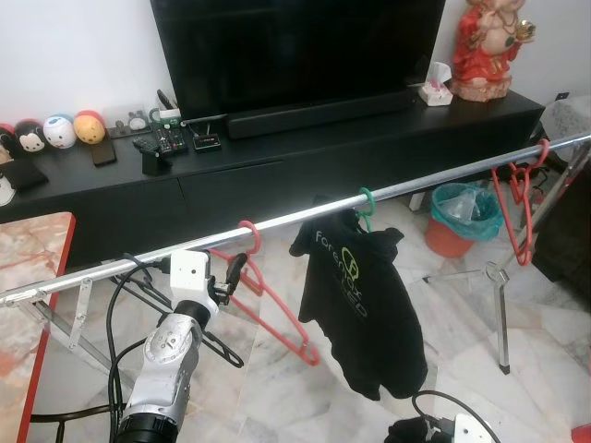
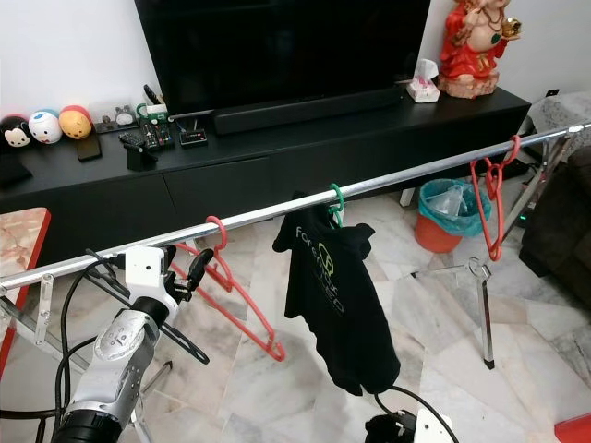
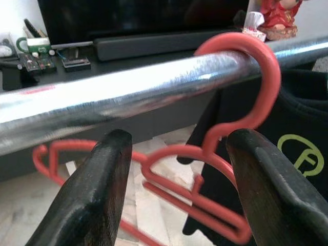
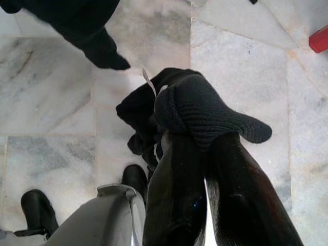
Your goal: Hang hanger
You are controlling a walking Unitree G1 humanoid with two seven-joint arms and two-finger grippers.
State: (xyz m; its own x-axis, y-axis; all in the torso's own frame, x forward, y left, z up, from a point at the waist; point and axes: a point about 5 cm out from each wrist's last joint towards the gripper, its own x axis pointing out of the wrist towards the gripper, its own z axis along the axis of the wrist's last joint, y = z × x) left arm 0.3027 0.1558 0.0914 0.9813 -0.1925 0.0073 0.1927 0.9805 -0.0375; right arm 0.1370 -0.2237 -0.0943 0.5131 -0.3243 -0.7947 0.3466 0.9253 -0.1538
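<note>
The red hanger (image 1: 277, 300) hangs by its hook on the silver rail (image 1: 416, 185), just beside the left gripper (image 3: 177, 169), whose two black fingers stand apart on either side of it without touching. Further along the rail a black T-shirt (image 1: 360, 305) hangs on a green hanger (image 1: 366, 205), and more red hangers (image 1: 517, 198) hang near the far end. The right gripper (image 4: 205, 154) is low over the marble floor (image 4: 61, 102), its fingers closed on a black knitted cloth (image 4: 200, 110). An orange bin (image 1: 454, 221) with a green plastic liner stands by the black TV cabinet (image 1: 277, 157); what is inside it I cannot tell.

white wall (image 1: 74, 55), black tv cabinet (image 1: 277, 175), marble floor (image 1: 462, 314)
</note>
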